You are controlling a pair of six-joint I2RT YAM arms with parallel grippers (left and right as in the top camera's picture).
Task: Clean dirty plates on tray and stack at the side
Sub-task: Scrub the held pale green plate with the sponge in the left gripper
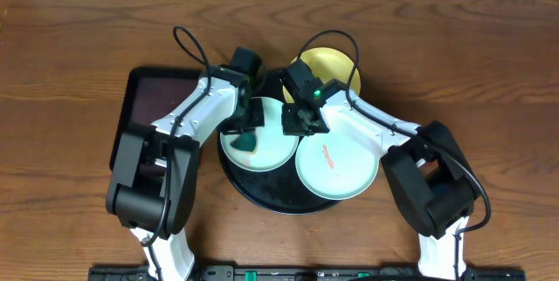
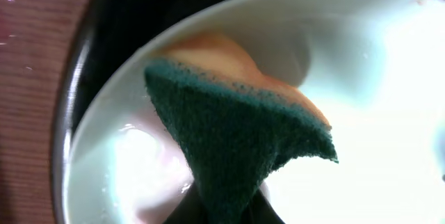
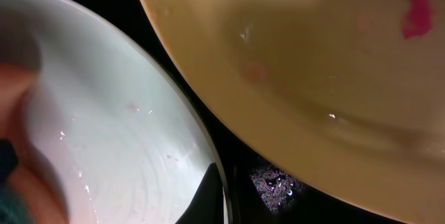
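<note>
Pale mint-blue round plate (image 1: 272, 152) on glossy black round tray (image 1: 258, 192), toward table's near edge. Left gripper (image 1: 244, 126) pinches green-orange sponge (image 2: 236, 140) for scrubbing. Right gripper (image 1: 301, 124) at plate rim, probably steadying; grip unclear.

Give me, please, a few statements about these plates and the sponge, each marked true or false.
1. The left gripper holds a green sponge on the left mint plate. True.
2. The right mint plate is spotless. False: a red smear crosses its middle.
3. The yellow plate has a red mark on it. True, as seen in the right wrist view.
4. All three plates sit in one pile on the bare table. False: they lie spread out on the round black tray.
</note>
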